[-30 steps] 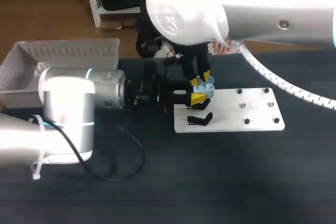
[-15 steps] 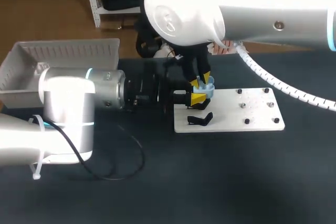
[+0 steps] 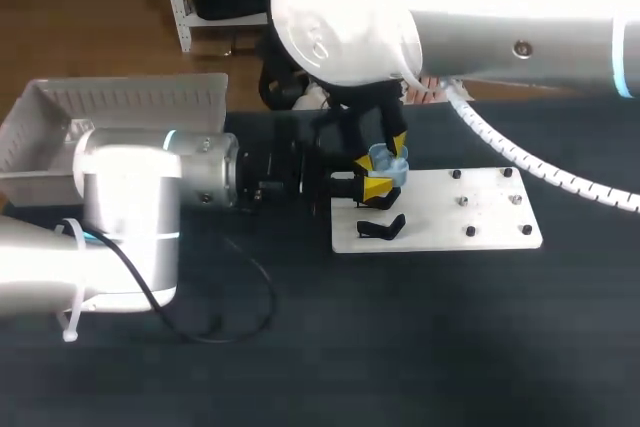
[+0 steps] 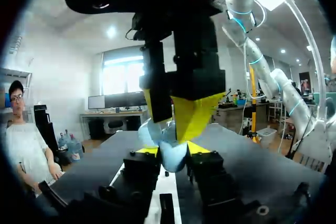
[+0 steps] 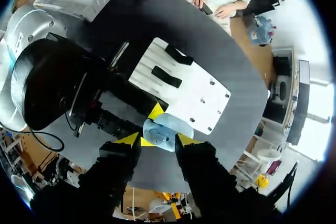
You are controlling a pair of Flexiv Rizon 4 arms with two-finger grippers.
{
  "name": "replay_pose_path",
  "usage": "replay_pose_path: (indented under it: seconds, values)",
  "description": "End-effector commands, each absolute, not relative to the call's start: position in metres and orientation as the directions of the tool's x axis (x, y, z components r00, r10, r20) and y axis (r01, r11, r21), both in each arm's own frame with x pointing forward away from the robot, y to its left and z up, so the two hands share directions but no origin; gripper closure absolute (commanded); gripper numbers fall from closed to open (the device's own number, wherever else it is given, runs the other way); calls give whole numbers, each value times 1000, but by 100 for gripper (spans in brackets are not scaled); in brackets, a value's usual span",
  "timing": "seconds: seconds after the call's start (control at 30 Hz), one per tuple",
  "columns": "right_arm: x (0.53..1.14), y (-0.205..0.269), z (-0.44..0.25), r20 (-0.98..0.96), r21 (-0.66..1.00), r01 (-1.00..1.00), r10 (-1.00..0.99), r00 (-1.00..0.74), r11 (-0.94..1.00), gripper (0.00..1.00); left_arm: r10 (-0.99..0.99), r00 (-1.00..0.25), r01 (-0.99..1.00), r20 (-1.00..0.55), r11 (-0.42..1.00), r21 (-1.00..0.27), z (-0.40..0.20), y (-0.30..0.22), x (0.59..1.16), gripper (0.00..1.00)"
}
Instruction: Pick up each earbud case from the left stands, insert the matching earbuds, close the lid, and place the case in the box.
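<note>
Nearest us on the table lies the white plate [image 3: 440, 222], with a black stand [image 3: 382, 227] on its near left part. Just behind the stand our left gripper [image 3: 372, 187] comes in low from the left. Between its yellow tips the light blue earbud case [image 3: 390, 164] hangs over the plate's far left corner, being let go by our right gripper [image 3: 385, 155], which reaches down from above. Farthest off, well apart to the left, stands the grey box [image 3: 130, 99]. We judge the case to be light, hard and smooth. Its rounded shell would slip easily out of a pinch, and the hinged lid could spring if squeezed across the seam. We would therefore hold it on its two flatter sides, low on the body. The head view shows the box and where the case hangs over the plate, but our right arm hides much around it. The right wrist view shows both right tips touching the case from two sides, and two black stands on the plate, as the head view does. The left wrist view shows the case side-on, right at our left gripper, which is closed on it, yet we cannot tell whether the lid is shut.
</note>
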State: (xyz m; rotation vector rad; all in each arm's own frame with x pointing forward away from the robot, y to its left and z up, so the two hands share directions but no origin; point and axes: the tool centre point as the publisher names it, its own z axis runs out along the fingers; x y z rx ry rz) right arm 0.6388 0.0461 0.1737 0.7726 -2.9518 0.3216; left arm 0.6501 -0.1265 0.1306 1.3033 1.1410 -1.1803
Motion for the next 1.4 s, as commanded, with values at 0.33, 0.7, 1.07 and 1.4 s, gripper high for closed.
replay_pose_path:
  seconds: [0.33,0.7,1.07,1.4]
  values:
    - [649,23,205,25,-122,-405,-405,-914,906,2,17,82,995,-996,-56,81,130,-127,648,100]
    - [697,-5,184,-5,-70,-196,-196,-981,978,0,17,82,995,-996,-56,81,130,-127,648,100]
    - [692,-15,160,51,-39,-180,-178,-983,983,0,17,82,995,-996,-56,81,130,-127,648,100]
    - [664,-13,154,102,-39,-221,-216,-971,974,0,17,82,995,-996,-56,81,130,-127,648,100]
